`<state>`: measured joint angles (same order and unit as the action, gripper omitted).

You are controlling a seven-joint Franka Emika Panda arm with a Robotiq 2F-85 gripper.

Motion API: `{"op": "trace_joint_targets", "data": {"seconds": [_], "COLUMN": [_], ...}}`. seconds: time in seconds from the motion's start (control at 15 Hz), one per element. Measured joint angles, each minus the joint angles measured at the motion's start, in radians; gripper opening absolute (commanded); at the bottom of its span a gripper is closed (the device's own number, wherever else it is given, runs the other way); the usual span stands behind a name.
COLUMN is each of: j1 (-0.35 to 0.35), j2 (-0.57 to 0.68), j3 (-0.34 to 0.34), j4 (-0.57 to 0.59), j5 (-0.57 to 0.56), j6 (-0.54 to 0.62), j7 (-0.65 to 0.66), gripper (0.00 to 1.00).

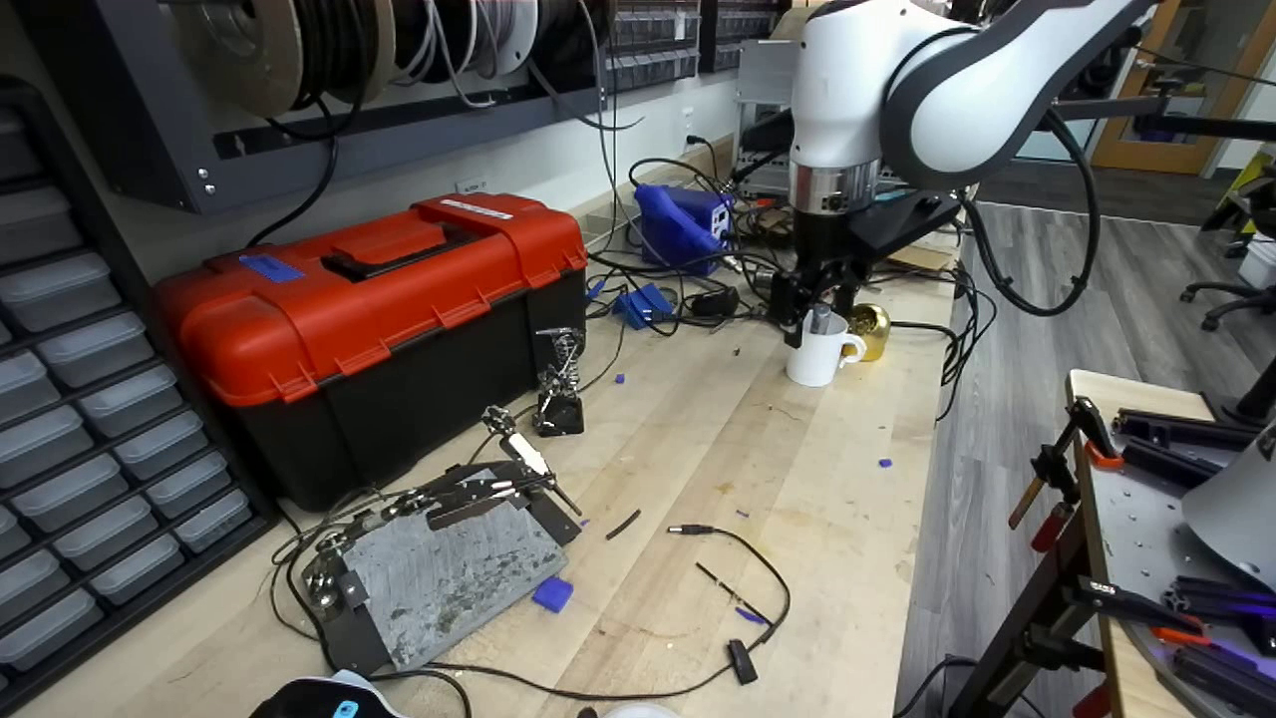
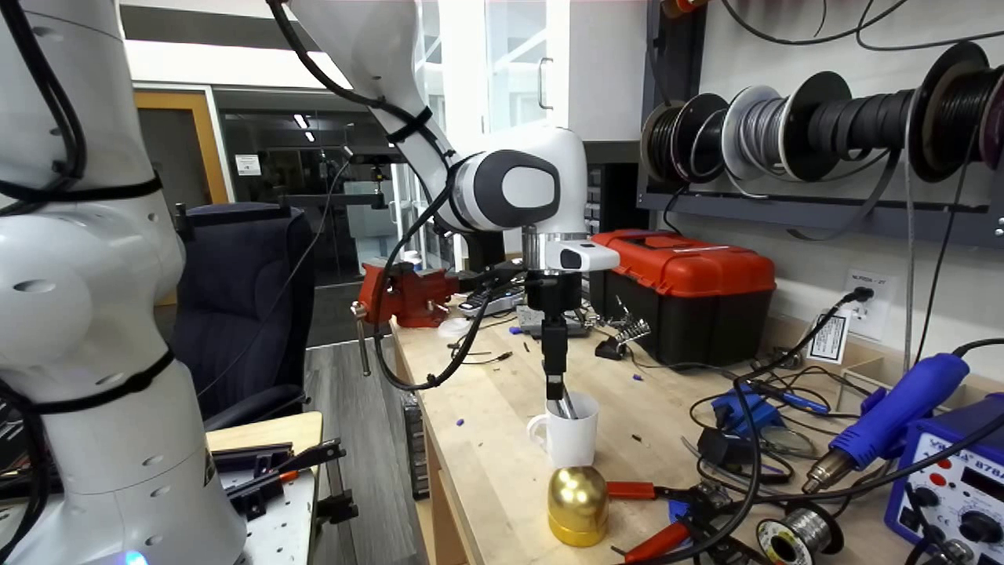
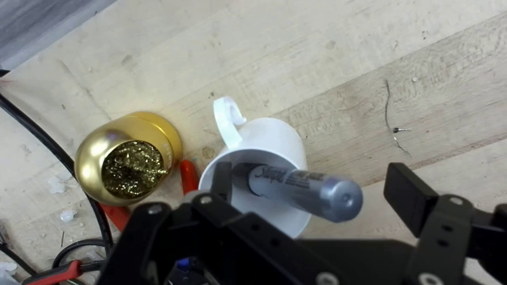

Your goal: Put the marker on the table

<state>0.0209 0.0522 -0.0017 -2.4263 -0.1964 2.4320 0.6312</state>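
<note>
While the mug (image 3: 274,133) rings the marker (image 3: 299,190) near red-handled pliers (image 2: 631,490), the end effector (image 3: 313,184) gapes.

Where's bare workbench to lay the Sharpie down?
Mostly bare: workbench between the white mug and barrel-plug cable, small scraps aside. Crowded: around the brass-wool tip cleaner, red-handled pliers and tangled cables by the hot-air station.

Marker (image 3: 297,189) in mug (image 2: 572,441) on table (image 1: 817,519), w/ tip cleaner (image 2: 578,506) just L of mug (per wrist cam).

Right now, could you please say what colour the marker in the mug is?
The marker is mostly silvery grey where visible, clearest in the wrist view.
</note>
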Motion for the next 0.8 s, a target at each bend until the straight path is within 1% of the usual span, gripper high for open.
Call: {"op": "trace_joint_targets", "data": {"seconds": [0.2,0.6,0.67,0.73,0.8], "j1": [0.002,0.001,0.0,0.0,0.0], "j2": [-0.004,-0.046,-0.055,-0.066,-0.076], "j3": [0.001,0.0,0.0,-0.001,-0.001], "j4": [-0.013,-0.046,-0.05,-0.055,-0.06], "j5": [0.0,0.0,-0.001,-0.003,-0.007], "j6": [0.0,0.0,0.0,0.0,0.0], "j7": [-0.002,-0.002,-0.002,-0.002,-0.001], "gripper": [0.44,0.02,0.29,0.02,0.04]}}
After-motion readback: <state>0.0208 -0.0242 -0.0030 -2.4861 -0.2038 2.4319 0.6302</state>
